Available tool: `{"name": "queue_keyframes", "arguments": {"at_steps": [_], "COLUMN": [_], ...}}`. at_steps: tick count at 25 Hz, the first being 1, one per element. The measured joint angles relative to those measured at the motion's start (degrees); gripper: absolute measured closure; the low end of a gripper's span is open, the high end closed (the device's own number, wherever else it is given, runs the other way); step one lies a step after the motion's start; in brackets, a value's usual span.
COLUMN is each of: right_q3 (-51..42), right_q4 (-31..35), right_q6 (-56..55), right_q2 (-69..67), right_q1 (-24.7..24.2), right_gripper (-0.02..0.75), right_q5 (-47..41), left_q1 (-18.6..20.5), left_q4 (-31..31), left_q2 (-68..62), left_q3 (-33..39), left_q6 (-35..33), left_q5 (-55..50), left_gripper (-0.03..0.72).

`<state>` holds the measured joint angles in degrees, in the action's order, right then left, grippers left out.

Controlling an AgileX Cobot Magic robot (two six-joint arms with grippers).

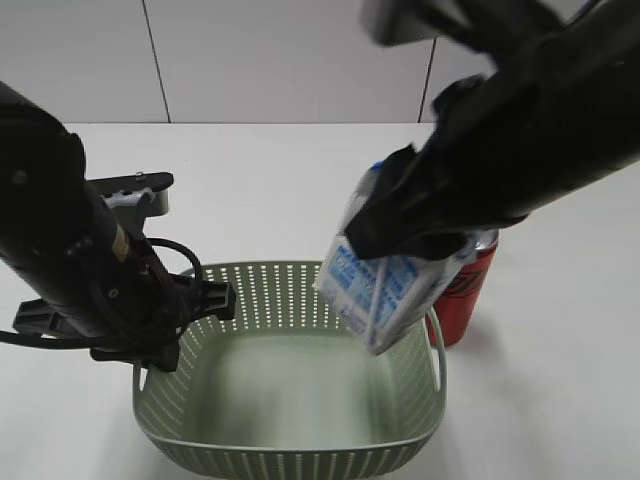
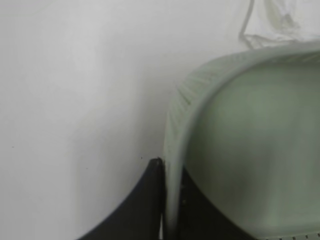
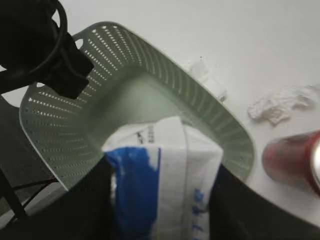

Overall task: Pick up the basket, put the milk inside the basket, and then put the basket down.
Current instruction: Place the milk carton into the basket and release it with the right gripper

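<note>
- Left gripper [image 1: 205, 298] is clamped on the left rim of the basket [image 1: 300, 420]; in the left wrist view one dark finger [image 2: 147, 200] sits outside the wall and the other inside.
- Basket lies at near centre; whether it is lifted off the table [image 1: 260, 180] I cannot tell.
- Right gripper [image 1: 400, 235] is closed around the milk [image 1: 385, 290], which hangs tilted over the basket's right half, not yet inside.
- Handling, judged: basket is light, stiff plastic that may flex at the rim; hold at a handle or rim.
- Carton looks light and crushable, its faces smooth; grip across the flat sides, gently.
- Count: one basket, one milk, one red can [image 1: 465, 295] just right of the basket, two crumpled white scraps [image 3: 280, 106] on the table.
</note>
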<state>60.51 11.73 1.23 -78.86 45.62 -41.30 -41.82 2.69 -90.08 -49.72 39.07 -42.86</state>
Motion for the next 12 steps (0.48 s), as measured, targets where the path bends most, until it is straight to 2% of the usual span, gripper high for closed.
{"name": "queue_keyframes", "arguments": {"at_steps": [5,12], "right_q3": [0.15,0.15], "right_q4": [-3.45,-4.08], "right_q6": [-2.60,-3.00], "right_q2": [-8.33,-16.93], "right_q1": [4.22,4.72], "right_gripper": [0.421,0.421], "right_q5": [3.74,7.12], "left_q1": [0.00,0.00], "left_q4": [0.00,0.00], "left_q2": [0.00,0.00], "left_q3": [0.00,0.00], "left_q6": [0.00,0.00], "left_q5": [0.02,-1.07], "left_gripper": [0.683,0.683]}}
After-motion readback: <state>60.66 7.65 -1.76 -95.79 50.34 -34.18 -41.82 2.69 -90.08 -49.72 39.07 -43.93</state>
